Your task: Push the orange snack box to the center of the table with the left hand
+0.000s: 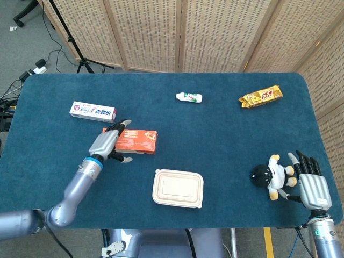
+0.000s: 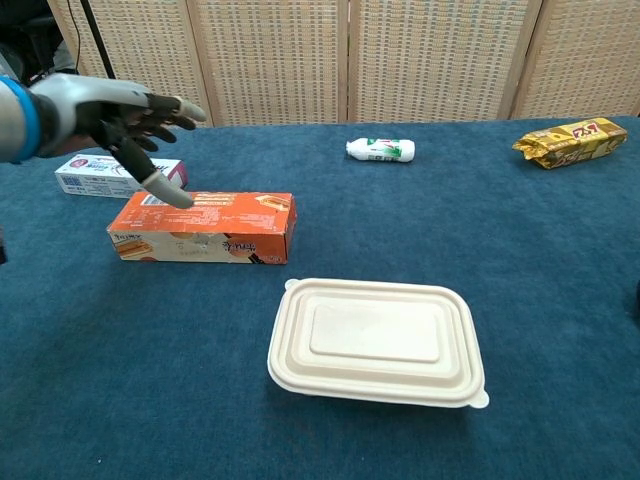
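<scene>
The left hand (image 1: 110, 142) hangs at the left end of the orange box (image 1: 136, 141), fingers spread apart and holding nothing. In the chest view it (image 2: 120, 118) sits raised above and slightly behind that end; whether a fingertip grazes the top of the box (image 2: 205, 227) cannot be told. The box lies flat, just to the right of the hand, with its long side running away from the palm toward the middle of the table (image 1: 226, 140). It is well left of centre, but the hand is done with it and is withdrawing.

The next move seems to be drawing the hand away to the left, leaving the box where it is. A white lidded container (image 1: 178, 188) sits to the right of the hand and nearer the robot.

The right hand (image 1: 313, 183) rests far off to the right, fingers extended and empty, beside a plush toy (image 1: 271, 174).
</scene>
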Available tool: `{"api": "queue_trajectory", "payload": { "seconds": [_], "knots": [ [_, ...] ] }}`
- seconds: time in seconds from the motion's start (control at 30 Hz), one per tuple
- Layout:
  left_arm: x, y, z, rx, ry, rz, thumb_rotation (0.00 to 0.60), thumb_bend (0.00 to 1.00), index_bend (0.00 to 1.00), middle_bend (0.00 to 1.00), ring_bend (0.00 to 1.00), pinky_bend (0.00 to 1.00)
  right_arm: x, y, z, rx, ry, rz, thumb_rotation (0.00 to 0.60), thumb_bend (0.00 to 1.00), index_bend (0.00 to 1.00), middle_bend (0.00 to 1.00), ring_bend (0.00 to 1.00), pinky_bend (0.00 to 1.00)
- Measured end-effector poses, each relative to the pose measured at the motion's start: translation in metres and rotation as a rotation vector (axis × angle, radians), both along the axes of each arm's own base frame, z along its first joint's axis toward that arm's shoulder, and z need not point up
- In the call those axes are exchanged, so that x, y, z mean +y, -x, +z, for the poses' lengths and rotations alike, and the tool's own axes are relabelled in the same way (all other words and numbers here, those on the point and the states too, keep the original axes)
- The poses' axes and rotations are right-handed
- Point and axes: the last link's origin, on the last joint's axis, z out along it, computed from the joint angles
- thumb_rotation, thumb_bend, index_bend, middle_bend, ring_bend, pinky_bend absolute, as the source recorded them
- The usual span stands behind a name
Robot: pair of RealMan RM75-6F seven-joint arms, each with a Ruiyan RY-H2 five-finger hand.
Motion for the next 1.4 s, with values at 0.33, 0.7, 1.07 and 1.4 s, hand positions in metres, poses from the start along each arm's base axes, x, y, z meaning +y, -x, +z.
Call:
{"api": "queue_trajectory", "payload": {
  "seconds": [0.33, 0.7, 1.07, 1.4],
  "knots": [
    [-0.020, 0.037, 0.064, -0.269, 0.087, 0.333, 0.600, 0.10, 0.00, 0.00, 0.00, 0.00, 0.002, -0.003, -0.001, 0.001, -0.001, 0.014, 0.600, 0.05, 0.02, 0.00, 0.00, 0.00],
    [-0.019, 0.089, 0.080, -0.299, 0.101, 0.462, 0.600, 0.10, 0.00, 0.00, 0.00, 0.00, 0.002, -0.004, -0.003, 0.009, -0.009, 0.015, 0.600, 0.05, 0.02, 0.00, 0.00, 0.00],
    [-0.004, 0.140, 0.085, -0.273, 0.063, 0.540, 0.600, 0.10, 0.00, 0.00, 0.00, 0.00, 0.003, -0.005, -0.006, 0.017, -0.015, 0.018, 0.600, 0.05, 0.02, 0.00, 0.00, 0.00],
    [0.014, 0.161, 0.056, -0.326, 0.104, 0.590, 0.600, 0.10, 0.00, 0.00, 0.00, 0.00, 0.003, -0.005, -0.006, 0.019, -0.013, 0.017, 0.600, 0.05, 0.02, 0.00, 0.00, 0.00]
  ]
}}
